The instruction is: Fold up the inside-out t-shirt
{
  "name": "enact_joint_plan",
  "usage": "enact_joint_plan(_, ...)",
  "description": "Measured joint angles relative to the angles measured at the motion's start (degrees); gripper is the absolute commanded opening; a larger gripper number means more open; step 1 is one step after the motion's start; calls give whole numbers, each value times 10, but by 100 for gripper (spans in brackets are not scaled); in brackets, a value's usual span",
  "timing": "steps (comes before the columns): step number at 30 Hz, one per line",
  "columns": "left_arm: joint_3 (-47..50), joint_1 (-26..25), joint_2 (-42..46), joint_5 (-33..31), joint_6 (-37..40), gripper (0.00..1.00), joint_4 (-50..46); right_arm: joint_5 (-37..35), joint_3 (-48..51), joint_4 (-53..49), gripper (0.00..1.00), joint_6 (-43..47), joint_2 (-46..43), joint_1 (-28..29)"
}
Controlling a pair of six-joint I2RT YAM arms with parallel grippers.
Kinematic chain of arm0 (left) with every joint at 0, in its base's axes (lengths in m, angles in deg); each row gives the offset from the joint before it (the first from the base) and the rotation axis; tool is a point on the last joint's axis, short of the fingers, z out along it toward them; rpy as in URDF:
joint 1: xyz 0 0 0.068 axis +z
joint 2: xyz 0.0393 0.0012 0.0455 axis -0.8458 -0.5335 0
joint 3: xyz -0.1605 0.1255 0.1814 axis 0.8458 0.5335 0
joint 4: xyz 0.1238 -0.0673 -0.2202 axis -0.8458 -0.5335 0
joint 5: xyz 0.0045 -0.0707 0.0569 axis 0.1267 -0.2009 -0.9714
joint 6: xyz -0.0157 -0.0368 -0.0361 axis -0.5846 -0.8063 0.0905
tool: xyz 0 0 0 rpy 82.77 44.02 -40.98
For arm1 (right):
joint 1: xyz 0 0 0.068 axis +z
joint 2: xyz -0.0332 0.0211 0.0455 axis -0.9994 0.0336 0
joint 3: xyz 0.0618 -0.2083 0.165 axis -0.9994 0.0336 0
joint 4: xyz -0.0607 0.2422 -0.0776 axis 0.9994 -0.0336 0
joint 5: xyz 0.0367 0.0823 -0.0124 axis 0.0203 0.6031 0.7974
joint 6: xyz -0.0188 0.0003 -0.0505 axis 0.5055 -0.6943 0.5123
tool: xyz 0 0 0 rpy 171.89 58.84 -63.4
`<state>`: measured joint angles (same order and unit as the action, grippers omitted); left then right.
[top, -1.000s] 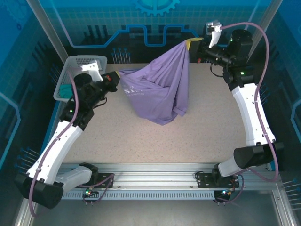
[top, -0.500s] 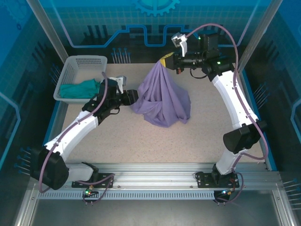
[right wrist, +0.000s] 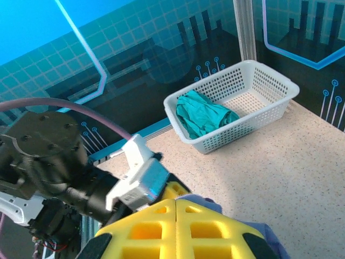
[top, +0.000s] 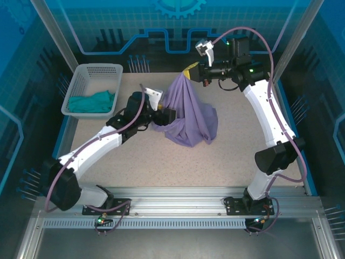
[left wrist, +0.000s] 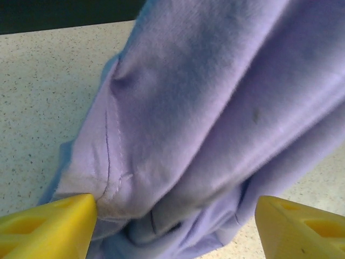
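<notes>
Midway through straightening, the right gripper (top: 188,72) pinches the inside-out t-shirt (top: 191,116) by its peak, hanging it tent-like over the far middle of the table (top: 161,162). The left gripper (top: 166,115), jaws spread, straddles a stitched lower edge. The next move is probably to close there and draw the cloth flat.

T-shirt (top: 190,116): lavender, bunched up, not flat. One spot is pinched in right gripper (top: 189,72) above rear-centre of table (top: 242,156), so the cloth hangs as a tent w/ long vertical folds. Lower part is piled on the tabletop, spreading fwd + right. Left wrist view: soft knit, stitched seam at lower left, diagonal folds, bottom edge crumpled on the surface.
</notes>
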<state>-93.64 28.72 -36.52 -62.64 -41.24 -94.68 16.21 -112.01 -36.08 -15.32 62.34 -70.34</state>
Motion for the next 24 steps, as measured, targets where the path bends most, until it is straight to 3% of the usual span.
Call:
enact_joint_plan(1, -7, 0, -11, -1, 3, 59, 0, 2, 0, -2, 0, 2, 0, 0)
enact_joint_plan(6, -44, 0, -52, 13, 21, 1, -8, 2, -4, -18, 0, 17, 7, 0)
enact_joint_plan(10, -56, 0, -54, 54, 16, 0, -13, -51, -43, -44, 0, 26, 37, 0)
enact_joint_plan(13, -54, 0, -43, 96, -38, 0, -10, -145, -96, -71, 22, 24, 81, 0)
enact_joint_plan(18, -22, 0, 14, 136, -183, 0, 20, -329, -209, -134, 37, 33, 192, -2)
enact_joint_plan(20, -18, 0, 32, 138, -216, 0, 24, -363, -152, -130, 47, 33, 185, -2)
enact_joint_plan(24, -10, 0, 53, 132, -237, 0, 24, -384, 165, -60, 58, 25, 38, 7)
